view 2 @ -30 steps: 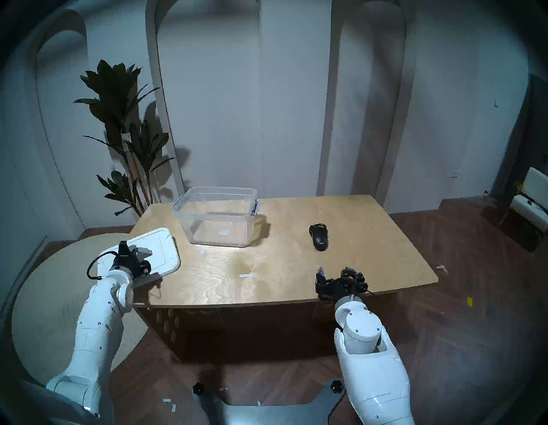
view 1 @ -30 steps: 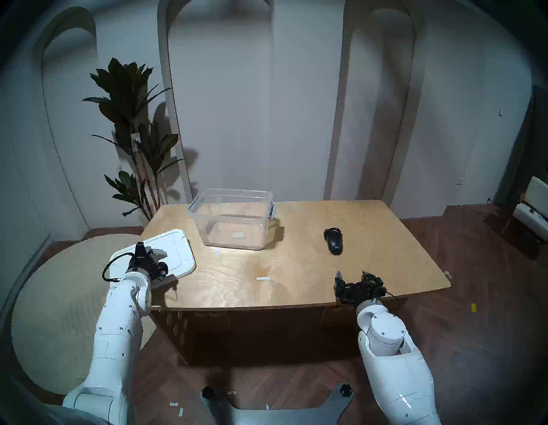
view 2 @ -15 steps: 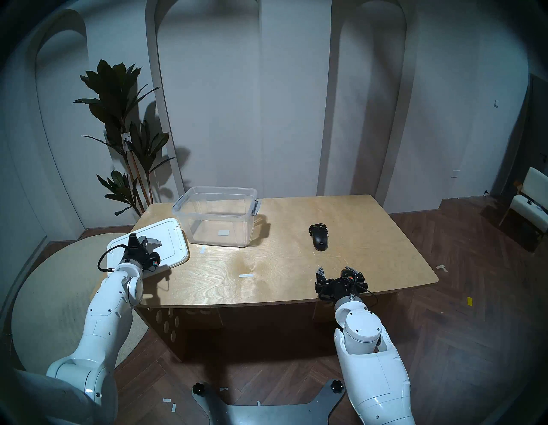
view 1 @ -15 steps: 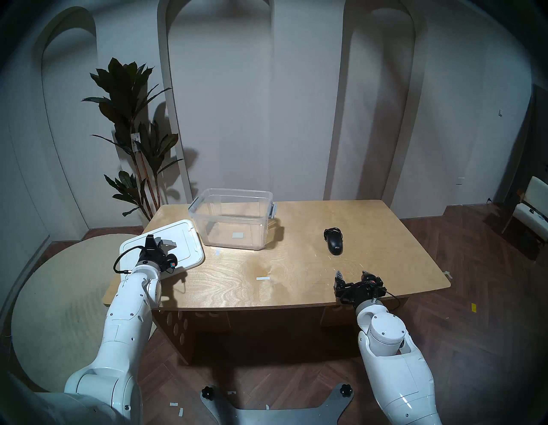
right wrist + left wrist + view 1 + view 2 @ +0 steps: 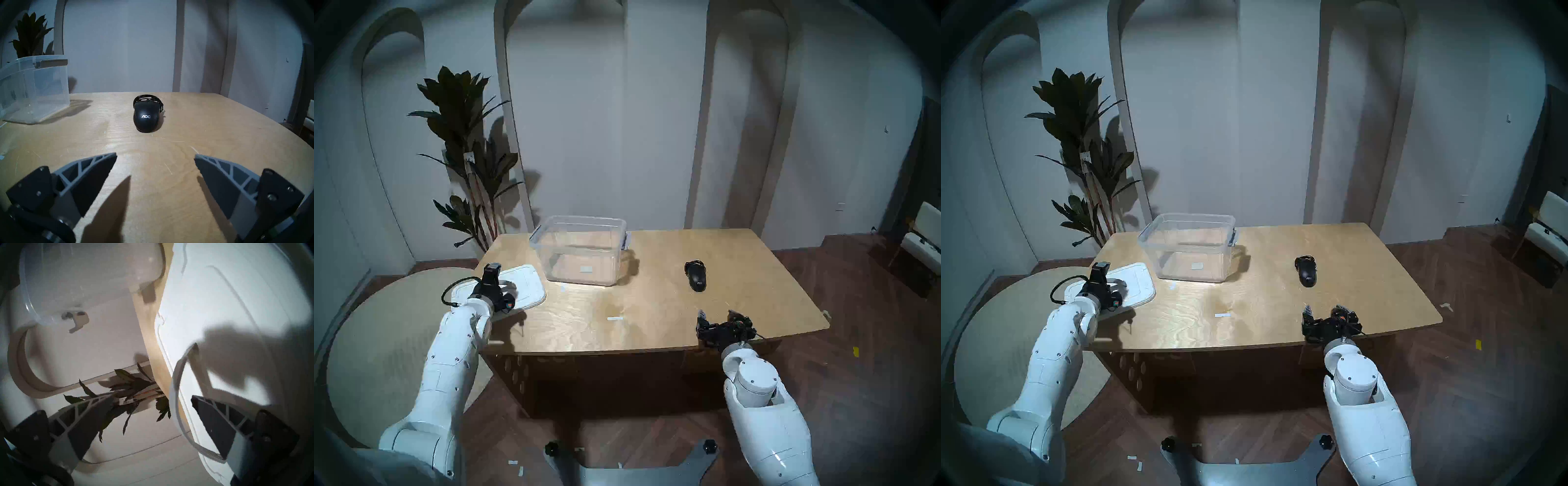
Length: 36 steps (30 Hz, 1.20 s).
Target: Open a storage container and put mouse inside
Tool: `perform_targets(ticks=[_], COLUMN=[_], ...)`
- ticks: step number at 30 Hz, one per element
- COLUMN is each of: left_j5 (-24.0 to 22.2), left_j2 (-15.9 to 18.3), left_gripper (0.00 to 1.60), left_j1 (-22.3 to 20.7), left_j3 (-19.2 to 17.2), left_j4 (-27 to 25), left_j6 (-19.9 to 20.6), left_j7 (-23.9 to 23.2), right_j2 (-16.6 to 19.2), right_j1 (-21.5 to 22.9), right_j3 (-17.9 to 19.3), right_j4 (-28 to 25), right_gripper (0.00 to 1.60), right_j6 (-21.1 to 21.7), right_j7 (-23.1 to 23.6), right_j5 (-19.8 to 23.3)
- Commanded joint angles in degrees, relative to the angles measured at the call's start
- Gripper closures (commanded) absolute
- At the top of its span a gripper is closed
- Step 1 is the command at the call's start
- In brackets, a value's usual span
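Right gripper point(image 5: 717, 314) at near right table point(image 5: 653, 325) edge, fingers spread, grasping nothing; left gripper point(image 5: 153, 398) released, spread beside handle of white lid point(image 5: 531, 286) at left edge; black mouse point(image 5: 696, 280) farther right; clear storage container point(image 5: 582, 251) far left, uncovered

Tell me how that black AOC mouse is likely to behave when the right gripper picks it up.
The mouse looks like a rigid, rounded, smooth shell, so fingers closing high on its curve may slip; a low grip across its sides seems safer. Its bundled cable is floppy and may dangle or snag. It sits flat, so rolling seems unlikely. The right gripper is open, apart from it.
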Motion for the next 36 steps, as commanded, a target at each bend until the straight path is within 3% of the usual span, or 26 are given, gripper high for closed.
perform_targets(ticks=[1,4,10,15,21,24,27,30,32,34,36], left_j5=[-1.00,-1.75,-5.86,-8.52,-15.01,-16.06,-18.01,-19.32,-16.60,-16.01,-17.05], left_j2=[4.20,5.33,4.40,3.99,2.31,2.83,3.66,4.98,6.66,6.54,6.51], left_gripper=[0.00,0.00,0.00,0.00,0.00,0.00,0.00,0.00,0.00,0.00,0.00], left_j1=[1.50,1.76,1.48,1.95,6.40,10.32,11.63,9.82,7.33,3.84,3.45], left_j3=[-2.17,-3.37,-5.87,-8.56,-9.33,-8.89,-8.84,-7.90,-6.00,-5.37,-4.78], left_j4=[-6.35,-8.19,-12.84,-16.17,-21.25,-23.22,-23.08,-21.52,-19.94,-17.66,-18.45], left_j6=[-3.19,-4.70,-8.02,-8.50,-14.34,-16.23,-17.91,-16.21,-15.03,-14.58,-12.98], left_j7=[-0.90,-1.44,-1.33,-1.12,-7.77,-11.92,-15.23,-19.12,-21.82,-24.34,-25.34], right_j2=[-0.05,0.00,0.09,0.17,0.28,0.32,0.36,0.42,0.45,0.48,0.51], right_j1=[0.46,0.50,0.55,0.54,0.56,0.53,0.45,0.31,0.29,0.31,0.38], right_j3=[-0.06,-0.11,-0.20,-0.28,-0.38,-0.42,-0.46,-0.49,-0.52,-0.54,-0.58], right_j4=[-1.04,-0.96,-0.86,-0.89,-0.86,-0.93,-1.09,-1.30,-1.34,-1.31,-1.21], right_gripper=[0.00,0.00,0.00,0.00,0.00,0.00,0.00,0.00,0.00,0.00,0.00], right_j6=[-0.39,-0.38,-0.36,-0.40,-0.40,-0.43,-0.50,-0.56,-0.56,-0.55,-0.52], right_j7=[0.04,-0.01,-0.10,-0.18,-0.28,-0.34,-0.38,-0.41,-0.43,-0.46,-0.49], right_j5=[0.05,0.09,0.18,0.26,0.36,0.42,0.48,0.57,0.60,0.63,0.66])
